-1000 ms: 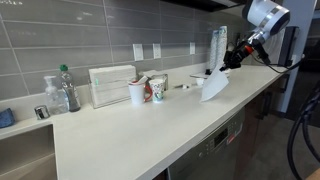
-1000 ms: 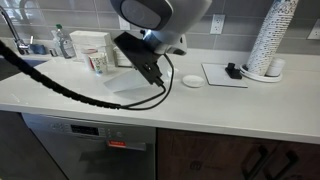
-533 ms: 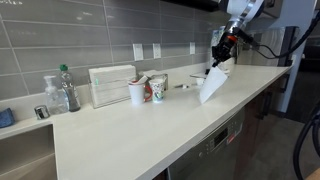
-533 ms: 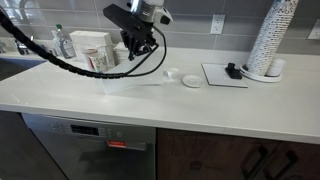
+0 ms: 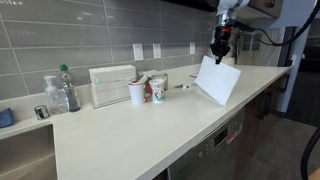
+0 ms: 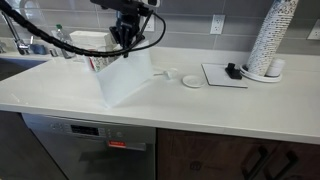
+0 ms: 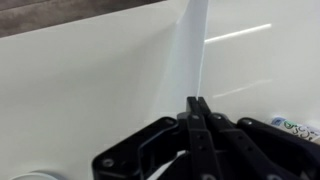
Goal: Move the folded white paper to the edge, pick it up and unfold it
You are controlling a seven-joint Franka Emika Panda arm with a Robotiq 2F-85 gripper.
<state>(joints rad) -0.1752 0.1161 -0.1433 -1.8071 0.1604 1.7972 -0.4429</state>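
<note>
My gripper [image 5: 219, 52] is shut on the top edge of the white paper [image 5: 217, 80] and holds it up above the white countertop [image 5: 130, 135]. The sheet hangs down opened out, its lower part near or on the counter. In an exterior view the gripper [image 6: 122, 42] pinches the paper [image 6: 124, 78] over the counter. In the wrist view the shut fingers [image 7: 197, 104] clamp the paper [image 7: 190, 50], seen edge-on as a thin white strip.
Two cups [image 5: 137, 93] and a white ribbed box [image 5: 111, 85] stand at the wall, with bottles [image 5: 66, 88] further along. A stack of white cups [image 6: 272, 38], a small tray [image 6: 224, 75] and a round dish [image 6: 191, 81] stand on the counter. A dishwasher [image 6: 88, 145] sits below.
The gripper has risen and moved back over the counter with the paper. The sheet has turned with the gripper, so it looks wider in an exterior view.
</note>
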